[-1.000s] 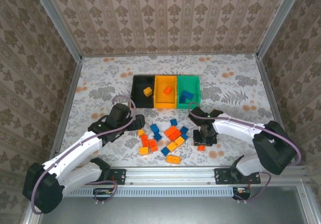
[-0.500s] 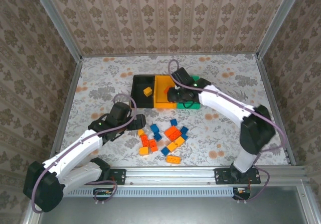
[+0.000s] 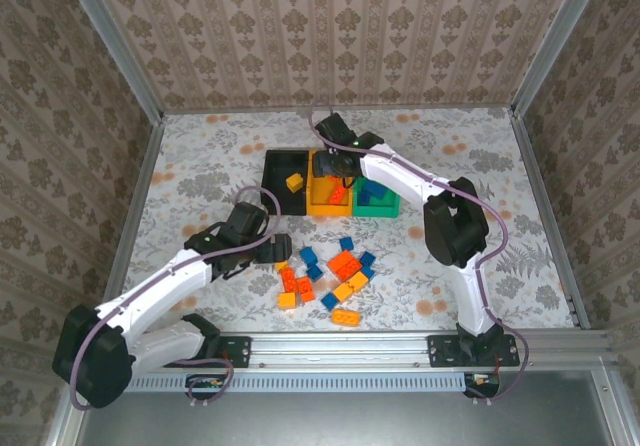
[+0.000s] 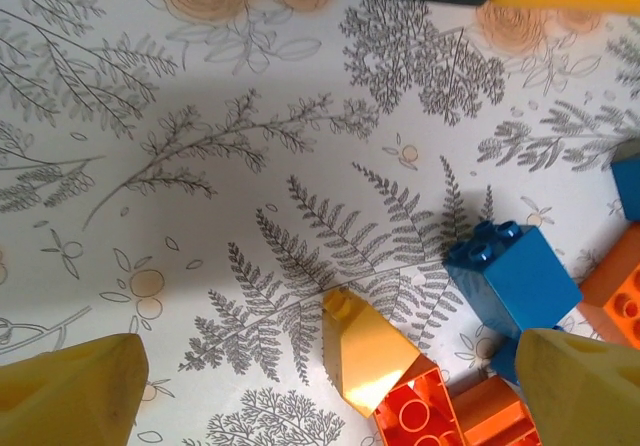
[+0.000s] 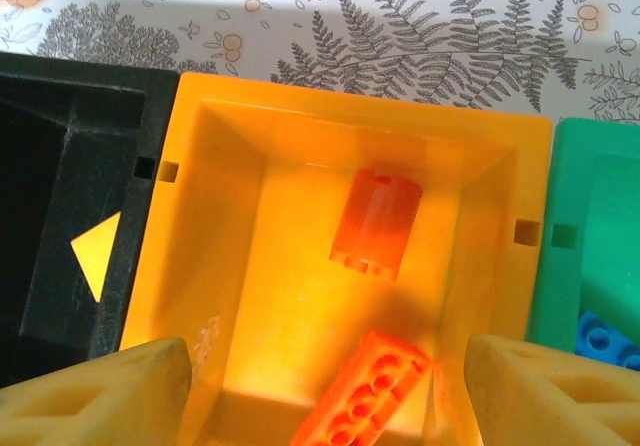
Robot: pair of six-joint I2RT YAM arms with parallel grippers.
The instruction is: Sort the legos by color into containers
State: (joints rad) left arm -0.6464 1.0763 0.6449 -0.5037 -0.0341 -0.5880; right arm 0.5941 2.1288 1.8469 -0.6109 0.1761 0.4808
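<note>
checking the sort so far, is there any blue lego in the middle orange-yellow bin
No, the right wrist view shows the orange-yellow bin holding just two red-orange legos.

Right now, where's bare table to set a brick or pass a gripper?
Free: table left of the black bin, out to the side rail; also right of the right arm. Crowded: brick pile at near centre, left gripper at its left edge; right gripper over the orange bin.

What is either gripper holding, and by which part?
Nothing: the right gripper is open above the orange-yellow bin, two red-orange bricks lying loose inside; left gripper is open over a yellow brick.
</note>
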